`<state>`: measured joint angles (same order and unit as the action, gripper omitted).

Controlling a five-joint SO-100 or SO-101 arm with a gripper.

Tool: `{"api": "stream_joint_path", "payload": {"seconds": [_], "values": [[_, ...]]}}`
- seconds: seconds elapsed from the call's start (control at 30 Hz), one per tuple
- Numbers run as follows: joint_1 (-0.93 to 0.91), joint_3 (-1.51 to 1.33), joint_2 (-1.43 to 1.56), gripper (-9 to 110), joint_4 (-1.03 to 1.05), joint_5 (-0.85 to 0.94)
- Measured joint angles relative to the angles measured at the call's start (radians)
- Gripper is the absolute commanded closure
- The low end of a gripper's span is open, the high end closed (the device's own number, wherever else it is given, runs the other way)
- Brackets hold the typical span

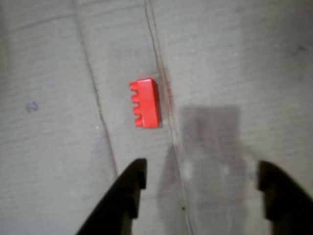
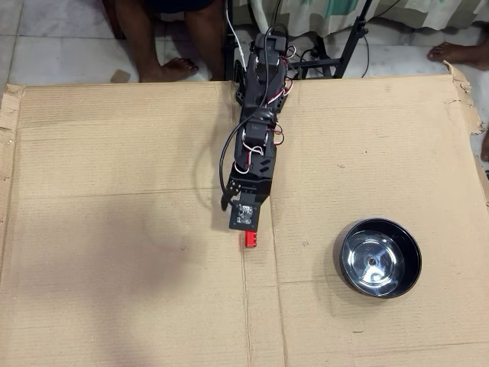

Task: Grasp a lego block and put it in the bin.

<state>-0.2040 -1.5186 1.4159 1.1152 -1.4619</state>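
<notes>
The red lego block (image 1: 145,103) lies on its side on the cardboard, studs pointing left in the wrist view, next to a fold line. In the overhead view the block (image 2: 250,239) shows just below the arm's head. My gripper (image 1: 200,178) is open and empty, its two dark fingers hanging above the cardboard a little short of the block; in the overhead view its fingertips are hidden under the wrist. The bin (image 2: 380,257), a steel bowl with a black rim, stands empty to the right of the block in the overhead view.
A large cardboard sheet (image 2: 114,191) covers the table top, with fold creases running through it. The arm's base (image 2: 263,57) stands at the sheet's far edge. A person's bare feet (image 2: 164,69) are beyond that edge, and stand legs too.
</notes>
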Motion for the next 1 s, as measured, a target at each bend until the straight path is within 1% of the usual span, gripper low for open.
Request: {"api": "stream_joint_path", "payload": {"seconds": [0.43,0.6,0.83,1.0], "values": [[0.041,0.003,-0.132,71,-0.13,-0.003],[0.078,0.005,-0.146,71,-0.133,-0.003],[0.083,0.006,-0.195,71,-0.133,-0.003],[0.1,0.009,-0.241,71,-0.173,-0.003]]}}
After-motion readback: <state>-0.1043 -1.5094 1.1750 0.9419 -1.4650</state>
